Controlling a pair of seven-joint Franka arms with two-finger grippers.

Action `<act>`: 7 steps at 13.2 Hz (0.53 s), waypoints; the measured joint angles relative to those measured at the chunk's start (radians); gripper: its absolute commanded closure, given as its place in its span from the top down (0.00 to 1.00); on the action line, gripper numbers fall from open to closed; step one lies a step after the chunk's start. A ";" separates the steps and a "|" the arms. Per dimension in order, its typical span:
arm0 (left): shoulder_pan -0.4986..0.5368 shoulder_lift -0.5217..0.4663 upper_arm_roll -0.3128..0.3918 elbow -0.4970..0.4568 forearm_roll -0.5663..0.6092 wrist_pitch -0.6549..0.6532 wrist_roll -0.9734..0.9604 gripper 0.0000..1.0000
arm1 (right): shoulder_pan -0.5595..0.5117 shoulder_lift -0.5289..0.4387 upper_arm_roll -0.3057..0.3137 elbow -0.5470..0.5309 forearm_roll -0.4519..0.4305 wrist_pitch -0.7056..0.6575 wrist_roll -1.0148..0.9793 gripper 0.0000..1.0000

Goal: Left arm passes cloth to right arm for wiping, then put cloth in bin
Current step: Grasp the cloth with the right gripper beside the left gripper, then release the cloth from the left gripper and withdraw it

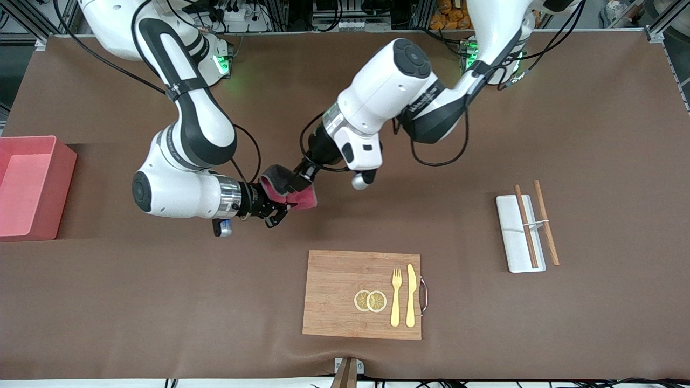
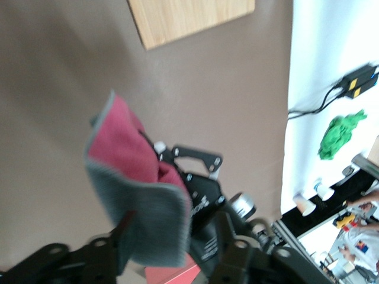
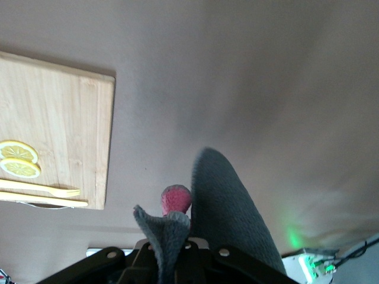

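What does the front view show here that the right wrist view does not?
Only the front view shows the bin, the chopsticks on their white tray, the left gripper, jaws apart at the cloth, and the right gripper shut on it from outside. Only the right wrist view shows the cloth's grey face up close. Both show the cloth, the cutting board with lemon slices, and the brown table.

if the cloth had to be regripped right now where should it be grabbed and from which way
Probably the free flap of the cloth, pinched across its thin hemmed edge from the open table side. The bunched middle is already clamped in the right gripper, and the left gripper, fingers apart, sits against the cloth toward the left arm's end.
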 measured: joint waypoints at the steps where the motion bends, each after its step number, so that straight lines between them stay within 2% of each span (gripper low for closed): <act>1: 0.034 -0.022 0.001 0.005 0.000 -0.047 0.025 1.00 | -0.009 0.000 -0.001 0.001 -0.058 0.000 -0.026 0.00; 4: 0.157 -0.103 0.001 0.011 0.000 -0.226 0.206 1.00 | -0.017 0.000 0.000 0.004 -0.281 0.027 -0.055 0.00; 7: 0.269 -0.157 0.000 0.011 0.000 -0.379 0.437 1.00 | -0.011 0.013 0.005 0.000 -0.375 0.099 -0.099 0.00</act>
